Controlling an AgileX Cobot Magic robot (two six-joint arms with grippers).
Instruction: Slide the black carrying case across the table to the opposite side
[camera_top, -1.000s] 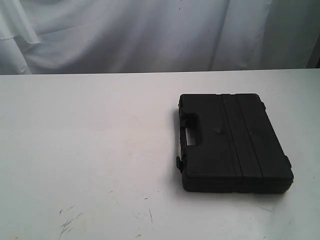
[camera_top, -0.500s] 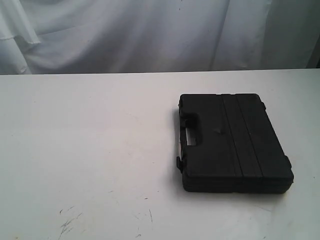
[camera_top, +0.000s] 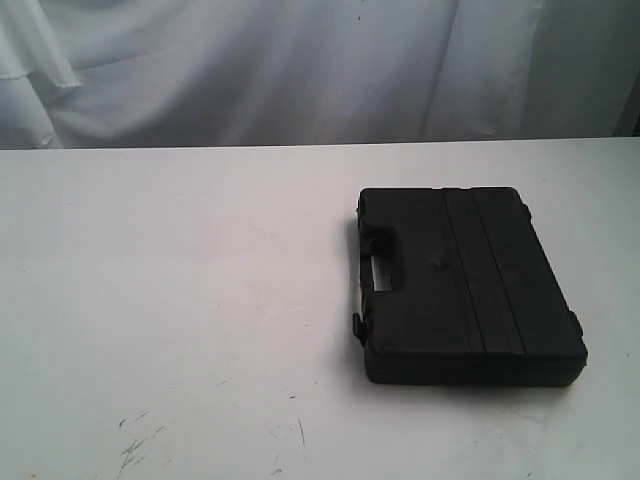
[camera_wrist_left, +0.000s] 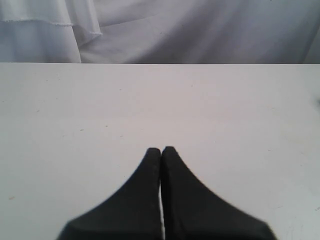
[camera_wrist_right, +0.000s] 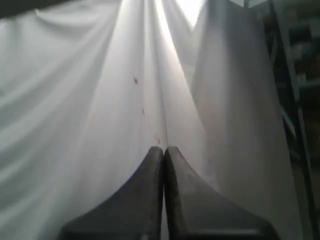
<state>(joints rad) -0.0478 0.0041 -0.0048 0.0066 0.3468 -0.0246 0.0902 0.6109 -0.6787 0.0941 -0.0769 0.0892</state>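
Exterior camera looks down across the tabletop (camera_top: 180, 300) to the curtain (camera_top: 300, 70); left wrist shares both from low, right wrist only curtain

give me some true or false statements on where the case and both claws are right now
1. The case lies closed on the right half of the table in the exterior view. True.
2. Its handle cut-out faces the right edge of the exterior view. False: it faces left, toward the bare middle of the table.
3. The left claw is shut with nothing in it. True.
4. The right claw grips the case. False: it is shut on nothing and points at the white curtain.
5. Both arms show in the exterior view. False: neither arm shows there.
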